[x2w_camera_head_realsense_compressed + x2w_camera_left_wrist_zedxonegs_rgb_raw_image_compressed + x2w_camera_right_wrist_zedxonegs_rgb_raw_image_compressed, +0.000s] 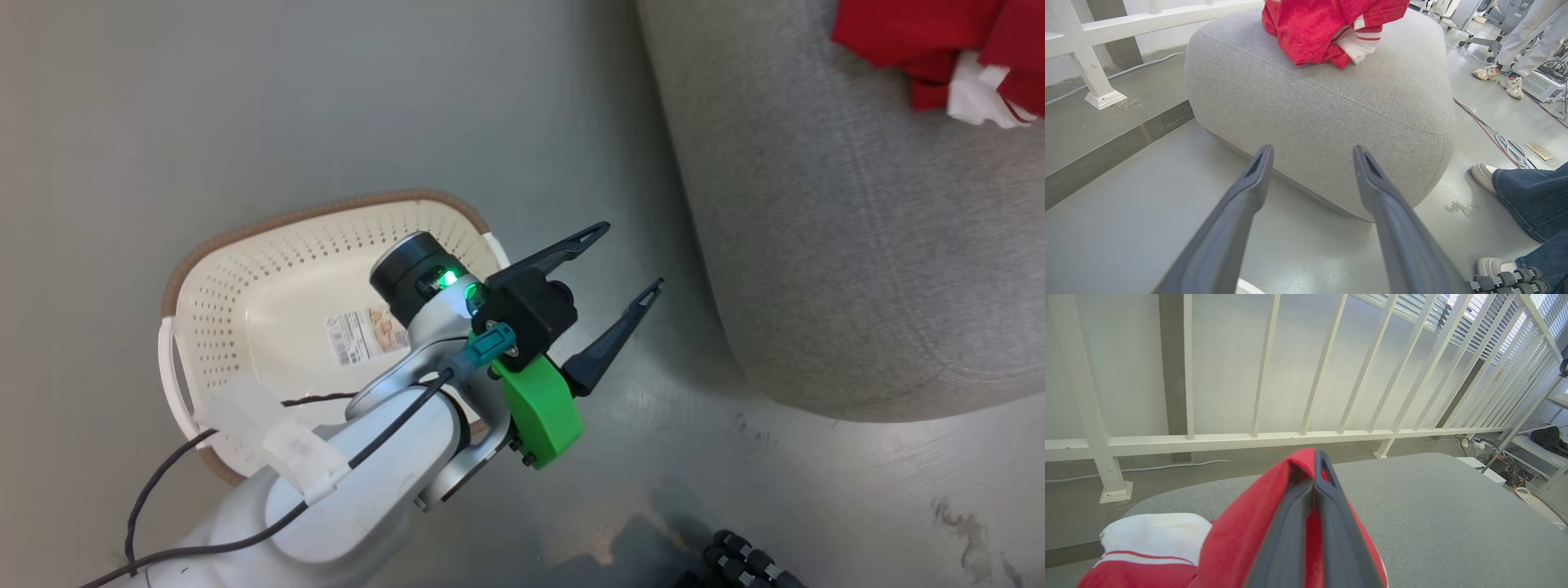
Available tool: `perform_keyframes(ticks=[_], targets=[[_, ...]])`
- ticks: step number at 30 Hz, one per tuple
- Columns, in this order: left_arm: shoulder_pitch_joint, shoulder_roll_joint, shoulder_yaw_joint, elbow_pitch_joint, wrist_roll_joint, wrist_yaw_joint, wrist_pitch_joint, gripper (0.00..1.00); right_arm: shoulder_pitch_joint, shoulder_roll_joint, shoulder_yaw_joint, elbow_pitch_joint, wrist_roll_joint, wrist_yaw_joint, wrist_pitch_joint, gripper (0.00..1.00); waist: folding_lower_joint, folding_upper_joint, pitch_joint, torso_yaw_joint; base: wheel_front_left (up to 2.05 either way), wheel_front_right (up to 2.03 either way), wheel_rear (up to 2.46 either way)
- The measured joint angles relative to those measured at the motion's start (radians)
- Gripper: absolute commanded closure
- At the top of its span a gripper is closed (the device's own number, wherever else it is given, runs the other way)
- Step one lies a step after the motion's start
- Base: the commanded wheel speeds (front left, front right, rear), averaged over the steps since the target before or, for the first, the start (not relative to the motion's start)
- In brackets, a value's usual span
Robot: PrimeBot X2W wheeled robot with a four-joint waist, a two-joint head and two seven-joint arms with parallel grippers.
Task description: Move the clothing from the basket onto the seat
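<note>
The cream basket (269, 269) sits on the grey floor with its paper label on the bottom and no fabric inside. My left gripper (633, 261) hangs open beside the basket's right rim, fingers pointing at the grey seat (857, 245). The red clothing (922, 41) with white panels lies on the seat's far top corner, and in the left wrist view the clothing (1314, 28) is bunched on top of the seat (1310, 106). My right gripper (1312, 477) is shut on a fold of the red clothing (1241, 535) above the seat (1433, 506).
A white railing (1290, 437) runs behind the seat. A person's legs and shoes (1519, 188) stand to the right of the seat, with cables (1502, 143) on the floor. More feet (1498, 77) are farther back. A floor step (1118, 143) lies left of the seat.
</note>
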State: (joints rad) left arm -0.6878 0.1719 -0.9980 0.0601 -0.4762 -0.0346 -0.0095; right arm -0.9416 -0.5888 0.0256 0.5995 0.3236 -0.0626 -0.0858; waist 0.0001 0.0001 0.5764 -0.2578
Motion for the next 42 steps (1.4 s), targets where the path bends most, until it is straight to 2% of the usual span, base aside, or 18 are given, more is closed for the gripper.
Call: perform_keyframes(ticks=[8,18,19,21,22,23,24,27,42], targets=[[-0.001,0.032,0.005,-0.01,0.0,0.002,0.009,0.0,0.004,0.078,0.024,0.105,0.0,-0.01,-0.012,1.0,0.0,0.0,0.049,0.024,0.0,0.0,0.0],[0.0,0.051,0.011,-0.038,0.0,0.01,0.029,0.0,0.009,0.118,0.048,0.193,-0.016,-0.01,-0.046,1.0,-0.0001,0.0,0.06,0.013,0.0,0.0,0.0],[0.0,0.057,0.015,-0.039,0.0,0.013,0.031,0.0,0.008,0.126,0.052,0.196,-0.016,-0.01,-0.047,0.96,-0.0001,0.0,0.061,0.009,0.0,0.0,0.0],[0.0,0.068,0.021,-0.04,0.0,0.014,0.034,0.0,0.008,0.137,0.057,0.207,-0.016,-0.01,-0.06,0.61,-0.0001,0.0,0.062,0.001,0.0,0.0,0.0],[0.0,0.071,0.022,-0.041,0.0,0.016,0.036,0.0,0.008,0.139,0.058,0.212,-0.016,-0.009,-0.066,0.24,-0.0001,0.0,0.062,-0.004,0.0,0.0,0.0],[0.0,0.071,0.022,-0.041,0.0,0.017,0.036,0.0,0.008,0.139,0.06,0.217,-0.017,-0.009,-0.072,0.05,0.0,0.0,0.062,-0.009,0.0,0.0,0.0],[0.0,0.071,0.023,-0.042,0.0,0.017,0.036,0.0,0.008,0.139,0.064,0.221,-0.017,-0.009,-0.076,0.0,-0.0001,0.0,0.062,-0.014,0.0,0.0,0.0],[0.0,0.073,0.026,-0.045,0.0,0.017,0.035,0.0,0.008,0.15,0.075,0.234,-0.017,-0.008,-0.088,0.0,-0.0001,0.0,0.06,-0.03,0.0,0.0,0.0],[0.023,0.101,0.053,-0.047,-0.014,0.027,0.025,0.0,0.011,0.21,0.118,0.276,-0.019,0.054,-0.135,0.0,-0.0001,0.0,0.014,-0.142,0.0,0.0,0.0]])
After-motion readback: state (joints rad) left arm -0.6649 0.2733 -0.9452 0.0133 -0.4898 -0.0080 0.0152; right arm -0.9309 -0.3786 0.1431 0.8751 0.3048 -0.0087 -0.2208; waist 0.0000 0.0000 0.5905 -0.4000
